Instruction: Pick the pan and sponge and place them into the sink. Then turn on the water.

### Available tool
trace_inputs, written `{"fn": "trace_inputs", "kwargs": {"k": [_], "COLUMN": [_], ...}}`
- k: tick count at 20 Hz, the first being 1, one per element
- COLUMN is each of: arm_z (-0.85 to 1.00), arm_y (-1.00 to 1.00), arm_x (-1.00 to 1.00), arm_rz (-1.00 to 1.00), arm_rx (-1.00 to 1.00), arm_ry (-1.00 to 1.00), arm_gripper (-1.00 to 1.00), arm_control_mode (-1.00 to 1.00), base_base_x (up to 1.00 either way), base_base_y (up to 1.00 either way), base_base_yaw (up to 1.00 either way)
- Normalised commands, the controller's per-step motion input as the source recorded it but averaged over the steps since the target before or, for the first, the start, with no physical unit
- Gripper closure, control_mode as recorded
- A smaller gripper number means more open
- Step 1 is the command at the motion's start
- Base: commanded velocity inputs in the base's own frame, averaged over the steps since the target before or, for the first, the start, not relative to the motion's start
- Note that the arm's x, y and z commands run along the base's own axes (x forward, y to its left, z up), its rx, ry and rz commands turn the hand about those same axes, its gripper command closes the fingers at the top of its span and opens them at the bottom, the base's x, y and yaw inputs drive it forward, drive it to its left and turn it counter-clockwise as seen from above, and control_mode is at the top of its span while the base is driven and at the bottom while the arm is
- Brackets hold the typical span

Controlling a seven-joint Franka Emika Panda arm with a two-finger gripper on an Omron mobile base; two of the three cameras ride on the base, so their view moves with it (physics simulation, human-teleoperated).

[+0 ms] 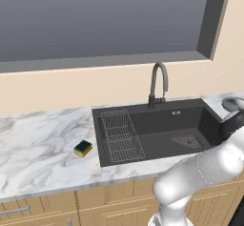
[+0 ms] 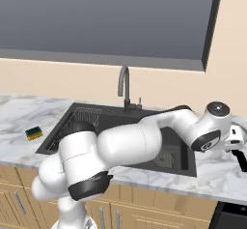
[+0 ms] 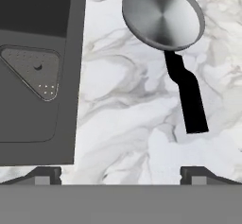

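two dark fingertips (image 3: 46, 175) of the tool (image 3: 121, 176) rise nearest the hand camera, spread wide with nothing between them, hanging over the marble tabletop (image 3: 123, 114) to the right of the sink (image 1: 190, 125). just beyond them lies the pan (image 3: 163, 16), flat on the tabletop with its bowl facing up and its black handle (image 3: 188, 95) running back toward the tool, ending a little short of the right fingertip. the sink's edge and its drain (image 3: 34, 71) sit close beside the pan in the hand view.

my guess is the pan is stiff and fairly weighty for its size, and its shiny metal rim would be slick and too wide to pinch well. the handle looks like the sensible place to take hold, ideally near where it meets the bowl so the pan does not droop or swing once lifted.

the sponge (image 1: 83, 148) rests on the tabletop on the far side of the sink, just beside its left rim, well apart from the tool. it should be light and squashy, easy to pinch across its short sides. the faucet (image 1: 158, 83) stands behind the basin with no stream showing.
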Motion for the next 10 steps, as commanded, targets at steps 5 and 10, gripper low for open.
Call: {"fn": "trace_inputs", "kwargs": {"k": [5,10], "arm_z": [-0.06,-0.18], "arm_y": [-0.47,-0.38], "arm_x": [0.16,0.25], "arm_rz": [0.00,0.00], "arm_rx": [0.00,0.00], "arm_ry": [0.00,0.01], "arm_gripper": [-1.00,-1.00], "arm_control_mode": [-1.00,-1.00], "base_base_x": [0.00,0.00], "base_base_y": [0.00,0.00], "base_base_yaw": [0.00,0.00]}}
